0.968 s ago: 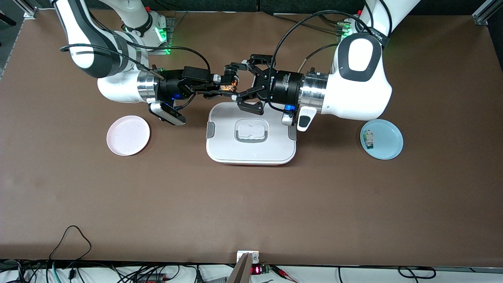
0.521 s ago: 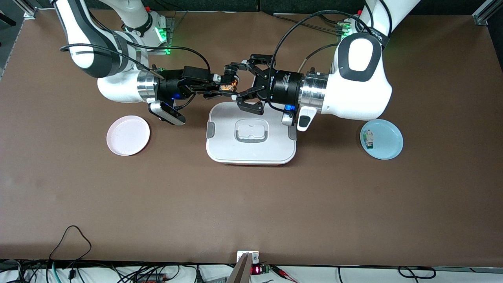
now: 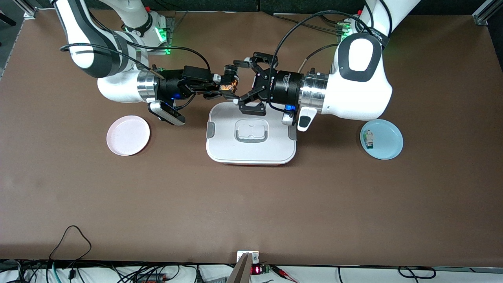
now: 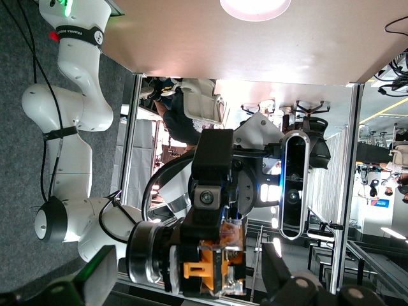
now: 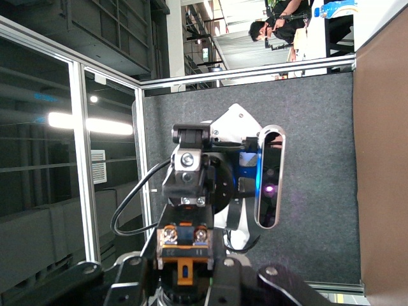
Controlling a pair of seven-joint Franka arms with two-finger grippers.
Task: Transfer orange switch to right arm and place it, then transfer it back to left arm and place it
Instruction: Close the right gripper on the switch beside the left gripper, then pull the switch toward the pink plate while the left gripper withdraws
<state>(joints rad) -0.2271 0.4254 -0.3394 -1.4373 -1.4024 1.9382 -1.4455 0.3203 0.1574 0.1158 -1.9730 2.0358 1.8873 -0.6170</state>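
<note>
1. The orange switch (image 3: 229, 86) is up in the air, over the tabletop (image 3: 251, 204) just off the edge of the white box (image 3: 251, 135) that lies toward the arms' bases.
2. It's a tiny dark piece with bright orange parts; from the left wrist view (image 4: 213, 279) you catch an orange block with pale metal bits on it.
3. Its long axis runs level, across the line between the two arms, with the dark round end pointing toward the arms' bases.
4. The right pincer (image 3: 224, 85) reaches in horizontally and is clamped on the switch, its fingers pressed tight against it.
5. The left pincer (image 3: 243, 82) faces it head-on, fingers spread wide, one fingertip above the switch in the front view and one below, neither touching it.
6. Down on the tabletop, a pink plate (image 3: 128, 135) sits toward the right arm's end.
7. A blue plate (image 3: 389, 135) sits toward the left arm's end with a small white-and-green component (image 3: 369, 140) lying in it.
8. The box sits between the two plates, lid shut.
</note>
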